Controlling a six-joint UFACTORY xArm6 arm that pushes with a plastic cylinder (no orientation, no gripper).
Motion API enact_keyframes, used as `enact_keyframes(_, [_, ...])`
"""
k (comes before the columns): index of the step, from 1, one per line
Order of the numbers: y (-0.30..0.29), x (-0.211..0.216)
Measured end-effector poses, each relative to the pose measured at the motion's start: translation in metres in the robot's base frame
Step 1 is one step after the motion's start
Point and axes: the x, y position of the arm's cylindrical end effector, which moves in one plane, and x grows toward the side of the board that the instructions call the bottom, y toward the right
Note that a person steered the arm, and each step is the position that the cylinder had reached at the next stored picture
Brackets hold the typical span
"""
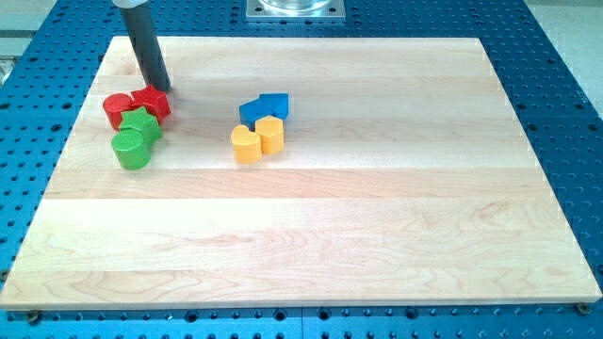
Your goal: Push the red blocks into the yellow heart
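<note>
My tip (pixel 161 88) is at the upper left of the board, touching or just behind the top edge of a red star-like block (pixel 153 102). A red cylinder (pixel 117 108) sits directly left of that block, touching it. The yellow heart (pixel 246 144) lies near the board's middle, to the right of the red blocks, with a yellow hexagonal block (pixel 270 134) touching its right side.
A green star block (pixel 140 122) and a green cylinder (pixel 131 148) sit just below the red blocks, touching them. Two blue blocks (pixel 265 107) lie right above the yellow pair. The wooden board (pixel 311 245) rests on a blue perforated table.
</note>
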Motion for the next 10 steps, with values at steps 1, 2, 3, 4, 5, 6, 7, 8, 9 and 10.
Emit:
enact_keyframes(1, [0.0,0.0])
enact_keyframes(2, [0.014,-0.001])
enact_keyframes(3, [0.038,-0.001])
enact_keyframes(4, [0.056,-0.001])
enact_keyframes(5, [0.062,-0.001])
enact_keyframes(6, [0.07,-0.001])
enact_keyframes(7, [0.061,-0.019])
enact_keyframes(8, [0.015,-0.019])
enact_keyframes(9, [-0.047,0.005])
enact_keyframes(10, [-0.068,0.054])
